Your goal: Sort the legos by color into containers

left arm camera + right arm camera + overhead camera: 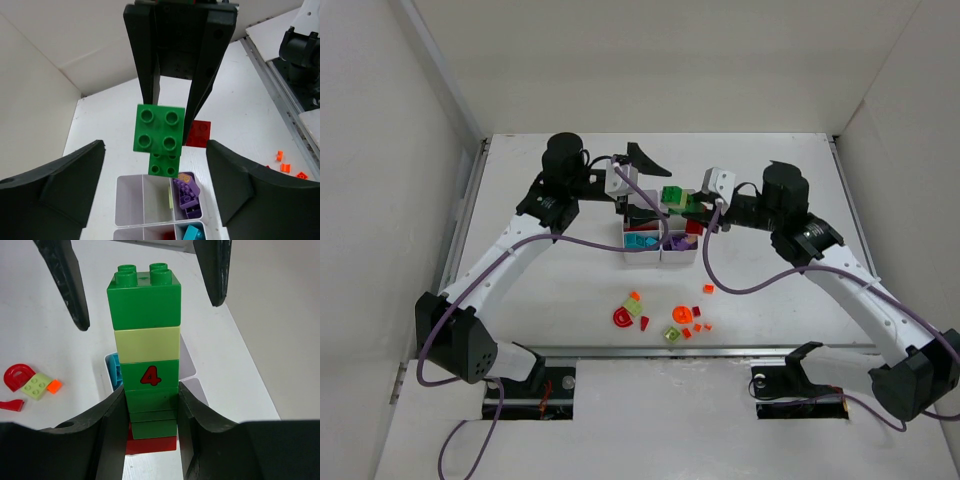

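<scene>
Along the near edge of the table (550,290), around the centre, lie loose legos (660,315): a red arch (623,317) touching a lime brick (634,307), an orange ring (681,316), and small orange and red bits scattered around them. Farther in, at mid-table, stand the containers (660,256). Teal pieces (640,241) fill the near-left compartment and purple pieces (680,241) the near-right one. Over the far end of the containers, clear of them, the right gripper (150,405) reaches in from the right and is clamped on a stack (147,305) of joined bricks. From the studded end the stack reads green, pale lime, green with a red "4", two more greens, and a red base. The fingers (112,410) press the lower green bricks from both sides. The studded end points toward the left gripper (155,147), which reaches in from the left. Its jaws stand wide apart on either side of the top green brick, with a clear gap on each side, and hold nothing. Both arms meet at this point, toward the far edge of the table.
</scene>
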### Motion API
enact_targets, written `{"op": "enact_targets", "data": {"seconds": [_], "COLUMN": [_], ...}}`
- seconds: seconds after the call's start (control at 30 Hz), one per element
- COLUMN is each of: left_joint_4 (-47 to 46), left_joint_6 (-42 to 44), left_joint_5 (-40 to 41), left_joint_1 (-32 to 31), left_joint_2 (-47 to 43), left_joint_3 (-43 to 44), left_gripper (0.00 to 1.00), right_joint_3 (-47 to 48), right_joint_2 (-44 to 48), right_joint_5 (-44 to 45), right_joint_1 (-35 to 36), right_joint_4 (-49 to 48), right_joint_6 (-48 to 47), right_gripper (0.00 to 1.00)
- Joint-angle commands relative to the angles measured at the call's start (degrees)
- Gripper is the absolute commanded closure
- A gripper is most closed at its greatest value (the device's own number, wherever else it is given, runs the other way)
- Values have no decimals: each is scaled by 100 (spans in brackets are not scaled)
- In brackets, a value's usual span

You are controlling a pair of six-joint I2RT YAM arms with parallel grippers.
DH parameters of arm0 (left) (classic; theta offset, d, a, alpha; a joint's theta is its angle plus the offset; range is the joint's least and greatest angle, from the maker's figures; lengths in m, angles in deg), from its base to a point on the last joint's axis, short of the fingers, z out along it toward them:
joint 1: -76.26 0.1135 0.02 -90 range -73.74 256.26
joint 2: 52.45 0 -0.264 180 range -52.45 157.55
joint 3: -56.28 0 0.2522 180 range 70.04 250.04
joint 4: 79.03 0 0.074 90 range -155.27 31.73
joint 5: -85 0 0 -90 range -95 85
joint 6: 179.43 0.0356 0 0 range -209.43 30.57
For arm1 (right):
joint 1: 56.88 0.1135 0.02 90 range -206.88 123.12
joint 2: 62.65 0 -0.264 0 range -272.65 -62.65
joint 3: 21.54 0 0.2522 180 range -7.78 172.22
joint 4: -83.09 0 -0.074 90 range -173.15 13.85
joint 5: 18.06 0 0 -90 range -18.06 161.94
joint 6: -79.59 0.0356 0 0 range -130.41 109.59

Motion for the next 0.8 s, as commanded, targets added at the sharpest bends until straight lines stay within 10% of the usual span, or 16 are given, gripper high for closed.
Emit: {"op": "enact_targets", "data": {"seconds": [0.0,0.27,0.57,0.77], "left_joint_4": [-55,-72,42,42], "left_joint_6": [142,81,81,81], "left_joint_5": [-77,-130,-182,54], "left_joint_1": [-55,-55,-55,59], "left_joint_2": [-155,-85,-85,-85], "left_joint_3": [283,336,336,336], "left_gripper": [25,48,100,100], "right_joint_3": [98,98,98,-297], "right_joint_2": [-21,-73,-188,-424], "right_joint_5": [-118,-118,-118,-65], "right_joint_1": [-6,-6,-6,-181], "right_joint_4": [-6,100,100,153], "right_joint_6": [-65,-118,-118,-232], "right_gripper": [96,97,97,97]}}
